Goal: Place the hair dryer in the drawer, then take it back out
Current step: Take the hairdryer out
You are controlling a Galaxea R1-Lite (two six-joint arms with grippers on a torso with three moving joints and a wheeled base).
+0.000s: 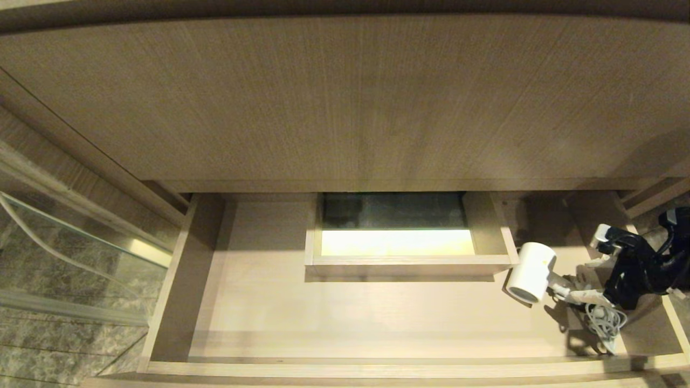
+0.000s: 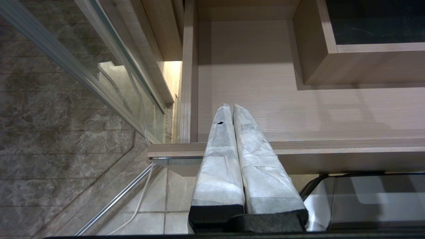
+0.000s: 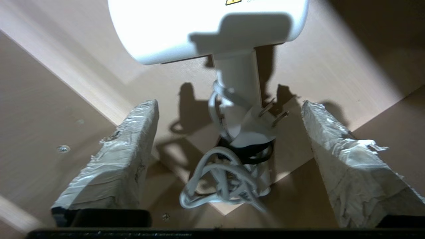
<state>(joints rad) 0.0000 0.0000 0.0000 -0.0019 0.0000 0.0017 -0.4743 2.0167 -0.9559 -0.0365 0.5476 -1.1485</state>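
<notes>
The hair dryer (image 1: 531, 272) is lying in the drawer (image 1: 345, 369) at its right end, beside the boxed cutout (image 1: 407, 261)

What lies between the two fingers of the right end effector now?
In the right wrist view, the open fingers of the right end effector stand on either side of the hair dryer's handle, plug and bundled cord, touching none of them.

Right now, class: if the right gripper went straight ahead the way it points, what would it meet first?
Probably the hair dryer: its handle and bundled cord lie between the open right gripper fingers, on the drawer floor. Depth is unclear.
</notes>
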